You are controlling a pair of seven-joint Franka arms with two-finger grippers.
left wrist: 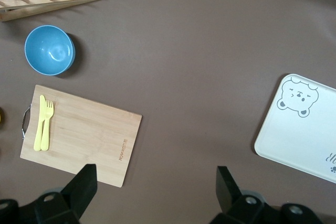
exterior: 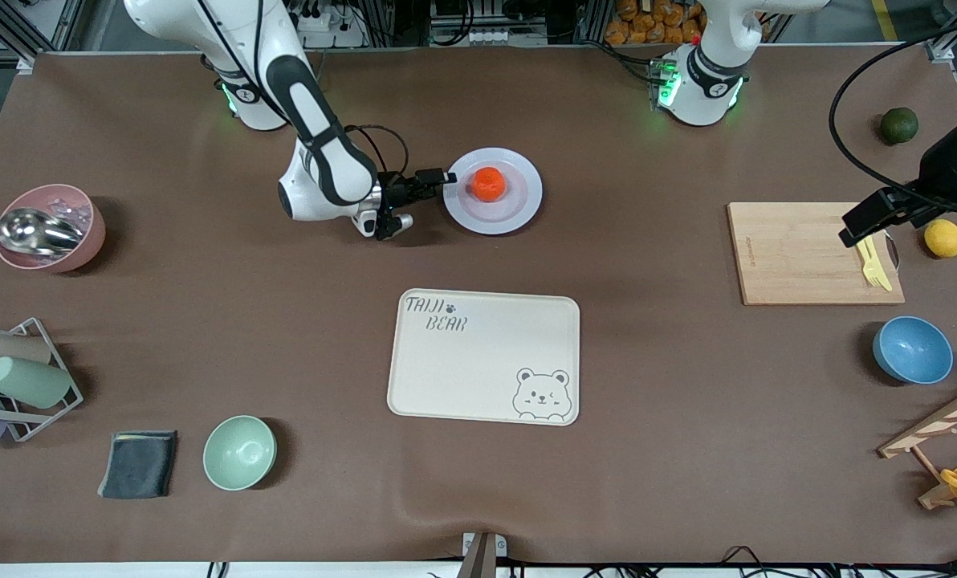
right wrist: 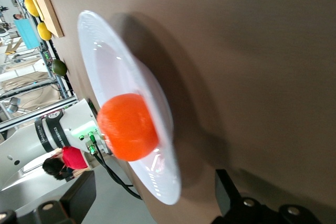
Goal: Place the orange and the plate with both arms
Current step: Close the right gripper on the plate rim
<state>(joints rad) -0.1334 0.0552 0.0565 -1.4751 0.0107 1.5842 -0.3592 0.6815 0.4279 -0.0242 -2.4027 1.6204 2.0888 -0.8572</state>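
The orange [exterior: 487, 183] sits in the middle of the pale plate [exterior: 519, 210], which lies flat on the table near the robots' bases. My right gripper [exterior: 440, 180] is open at the plate's rim on the side toward the right arm's end, low by the table. In the right wrist view the plate [right wrist: 113, 72] and the orange [right wrist: 128, 127] lie just ahead of the gripper [right wrist: 155, 199], with the rim between the spread fingers and not gripped. My left gripper [exterior: 854, 229] is open and empty over the cutting board's end; its own view shows the cutting board, the blue bowl and part of the bear-print tray.
A cream bear-print tray [exterior: 485, 356] lies mid-table, nearer the camera than the plate. A wooden cutting board [exterior: 800, 253] with yellow cutlery [exterior: 873, 265], a blue bowl [exterior: 913, 349], a lemon [exterior: 943, 238] and a green fruit [exterior: 899, 125] are at the left arm's end. A pink bowl [exterior: 49, 227] and a green bowl [exterior: 239, 452] are at the right arm's end.
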